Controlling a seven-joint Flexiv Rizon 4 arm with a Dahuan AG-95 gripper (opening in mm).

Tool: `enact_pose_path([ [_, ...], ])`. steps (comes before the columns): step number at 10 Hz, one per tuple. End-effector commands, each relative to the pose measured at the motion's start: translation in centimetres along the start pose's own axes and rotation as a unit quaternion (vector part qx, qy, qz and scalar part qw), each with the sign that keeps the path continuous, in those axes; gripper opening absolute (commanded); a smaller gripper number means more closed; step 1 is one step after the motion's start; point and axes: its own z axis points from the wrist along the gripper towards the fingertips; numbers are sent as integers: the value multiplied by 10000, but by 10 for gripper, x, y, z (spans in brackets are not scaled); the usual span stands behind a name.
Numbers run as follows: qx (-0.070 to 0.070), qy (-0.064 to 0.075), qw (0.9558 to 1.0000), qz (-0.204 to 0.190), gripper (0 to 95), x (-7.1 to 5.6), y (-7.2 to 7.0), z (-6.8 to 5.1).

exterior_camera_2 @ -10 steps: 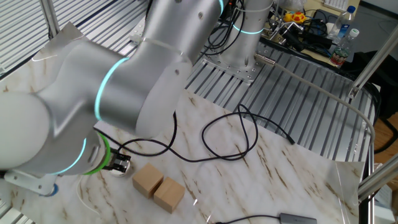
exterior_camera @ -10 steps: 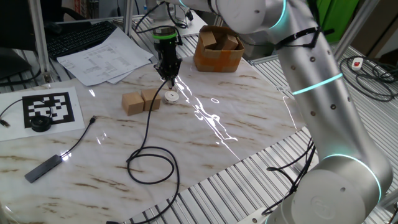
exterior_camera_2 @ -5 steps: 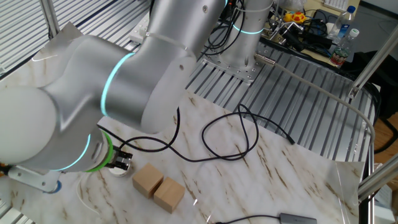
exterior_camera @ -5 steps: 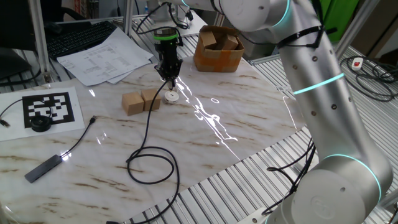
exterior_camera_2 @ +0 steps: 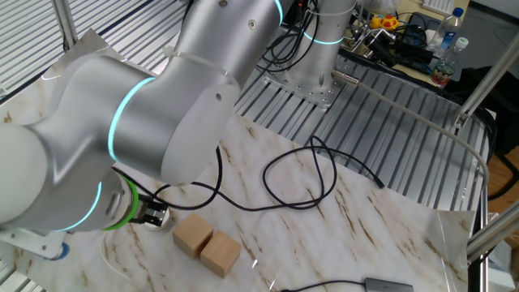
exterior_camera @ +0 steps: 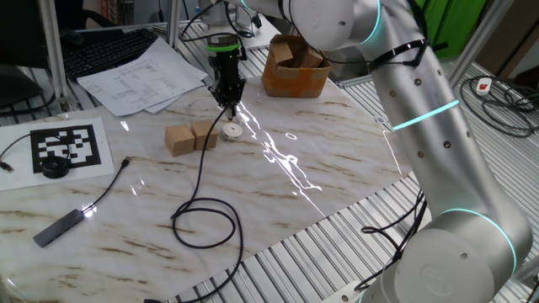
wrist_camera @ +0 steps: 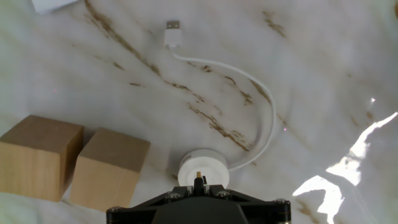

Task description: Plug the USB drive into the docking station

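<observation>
Claw [exterior_camera: 229, 103]: clenched on the USB drive [wrist_camera: 198, 183], directly above the dock [wrist_camera: 203, 168].
Dock: round white disc on the tabletop [wrist_camera: 323, 74], just right of two tan blocks [wrist_camera: 74, 163].
White lead [wrist_camera: 264, 118]: loops from the dock to a free plug.

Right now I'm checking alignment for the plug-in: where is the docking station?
The docking station lies on the marble table directly below the gripper in the hand view, just right of the two tan blocks.
</observation>
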Motion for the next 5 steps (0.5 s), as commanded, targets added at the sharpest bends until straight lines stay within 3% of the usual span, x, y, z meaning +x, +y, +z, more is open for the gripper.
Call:
enact_pose_path([
  [1,15,-16,10000,0,0,2,0,2],
  [5,20,-32,10000,0,0,2,1,6],
])
